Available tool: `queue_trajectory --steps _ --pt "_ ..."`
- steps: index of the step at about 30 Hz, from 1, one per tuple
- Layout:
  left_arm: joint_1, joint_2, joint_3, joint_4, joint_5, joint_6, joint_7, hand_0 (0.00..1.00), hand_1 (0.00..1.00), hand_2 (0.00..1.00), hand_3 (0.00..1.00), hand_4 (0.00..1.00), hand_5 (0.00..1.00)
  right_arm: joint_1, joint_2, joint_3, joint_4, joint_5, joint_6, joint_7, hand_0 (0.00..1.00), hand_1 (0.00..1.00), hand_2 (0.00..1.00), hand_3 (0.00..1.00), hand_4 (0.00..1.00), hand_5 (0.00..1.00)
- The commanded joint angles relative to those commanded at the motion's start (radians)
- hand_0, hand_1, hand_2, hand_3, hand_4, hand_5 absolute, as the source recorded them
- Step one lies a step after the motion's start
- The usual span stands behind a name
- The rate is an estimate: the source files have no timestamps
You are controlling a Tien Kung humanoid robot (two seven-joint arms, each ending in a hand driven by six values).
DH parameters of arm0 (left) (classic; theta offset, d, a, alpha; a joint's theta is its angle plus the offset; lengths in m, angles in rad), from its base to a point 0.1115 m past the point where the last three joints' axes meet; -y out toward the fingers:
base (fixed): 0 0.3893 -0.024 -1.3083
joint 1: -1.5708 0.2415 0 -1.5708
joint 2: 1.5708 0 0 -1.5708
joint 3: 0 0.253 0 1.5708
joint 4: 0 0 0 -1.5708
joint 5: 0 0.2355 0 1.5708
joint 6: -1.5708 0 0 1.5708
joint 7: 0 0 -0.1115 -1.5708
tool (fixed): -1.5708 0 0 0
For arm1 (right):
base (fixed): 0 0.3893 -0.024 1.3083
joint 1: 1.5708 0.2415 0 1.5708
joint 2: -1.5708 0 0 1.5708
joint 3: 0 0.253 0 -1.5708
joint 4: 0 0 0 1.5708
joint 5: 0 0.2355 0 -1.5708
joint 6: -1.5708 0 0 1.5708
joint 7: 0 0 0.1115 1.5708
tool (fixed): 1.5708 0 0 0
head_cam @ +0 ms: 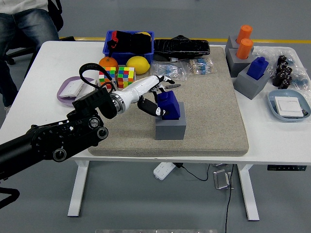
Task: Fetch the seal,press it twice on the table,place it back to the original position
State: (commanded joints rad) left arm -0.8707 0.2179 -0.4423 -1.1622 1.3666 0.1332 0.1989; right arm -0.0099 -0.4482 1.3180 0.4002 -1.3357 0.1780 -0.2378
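**Blue seal gripped, lift from its grey holder under way**

Beige felt is seen covering the middle of the white table (29,77), and on that mat (214,121) the action is being played out. The fetching step is judged to be in hand: the grey block (170,127) sits on the mat near its front edge, and the blue seal (169,105) stands in its top, tilted a little and apparently partly raised, though whether it is clear of the socket cannot be told. A clean upward pull is called for next, then a carry to bare mat for the first of two presses, with the block kept from tipping. The black left arm (53,143) is stretched in from the lower left, its white forearm angled up and to the right. The left hand (156,97) is closed on the seal from the left, fingers curled round its upper part, thumb set low on its side. The right arm is not seen
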Motion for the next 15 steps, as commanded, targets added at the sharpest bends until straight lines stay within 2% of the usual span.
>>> queue_trajectory --steps 8,15 --pt "-0.008 0.003 -0.014 -0.021 -0.008 0.003 -0.003 0.799 0.397 0.344 0.869 0.685 0.002 0.001 0.001 0.000 0.001 0.001 0.000 0.000 0.902 0.753 0.753 0.775 0.890 0.551" --pt "-0.025 0.011 -0.004 -0.028 0.016 -0.016 0.017 0.797 0.392 0.337 0.867 0.683 0.002 0.000 -0.001 0.002 0.000 0.001 0.000 0.000 0.902 0.753 0.754 0.775 0.890 0.551"
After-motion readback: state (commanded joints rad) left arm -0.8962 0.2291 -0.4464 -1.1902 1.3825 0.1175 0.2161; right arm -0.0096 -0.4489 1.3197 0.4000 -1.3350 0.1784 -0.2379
